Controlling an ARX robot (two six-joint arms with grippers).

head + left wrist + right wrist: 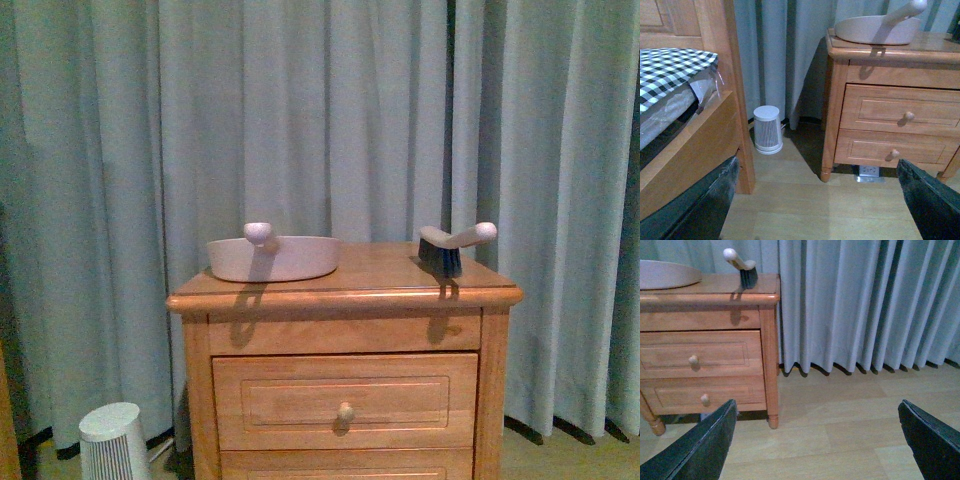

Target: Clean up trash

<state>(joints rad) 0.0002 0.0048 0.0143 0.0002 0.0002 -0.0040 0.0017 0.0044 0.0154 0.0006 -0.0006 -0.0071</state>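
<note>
On the surface (380, 272), dustpan (273, 259) and brush (452, 243) stand well apart, dustpan to the left. Jaws of left end effector (817, 170) are spread wide above the floor (790, 165), beside the bed (670, 75). Jaws of right end effector (817, 410) are likewise spread. The trash is not visible; it may lie inside the dustpan, cannot tell.

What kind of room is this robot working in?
Most likely a bedroom: a wooden nightstand with drawers stands in front of floor-length curtains, and a wooden bed with checkered bedding sits beside it.
</note>
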